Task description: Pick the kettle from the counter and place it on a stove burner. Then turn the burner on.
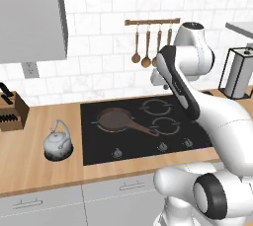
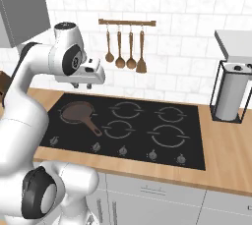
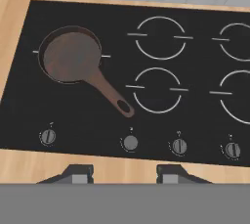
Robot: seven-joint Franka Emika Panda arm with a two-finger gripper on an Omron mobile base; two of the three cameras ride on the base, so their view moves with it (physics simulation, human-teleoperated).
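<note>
The kettle [image 1: 58, 143], small and silver-grey with an arched handle, stands on the wooden counter [image 1: 29, 163] left of the black cooktop [image 1: 133, 151]. My gripper [image 2: 82, 87] hangs well above the cooktop's front left part, far to the right of the kettle and partly hidden behind my arm in the left base view [image 1: 160, 84]. In the hand view its fingertips [image 3: 78, 173] stand apart with nothing between them, and the gripper [image 3: 124, 175] looks down on the cooktop [image 3: 19, 115] and its front knobs [image 3: 130, 143].
A brown frying pan [image 3: 71, 54] occupies the left rear burner, its handle pointing to the front right. The other burners [image 3: 157, 37] are bare. A knife block [image 1: 10, 111] stands far left, a paper towel holder [image 2: 230, 96] far right, and utensils hang on a rail [image 2: 127, 22].
</note>
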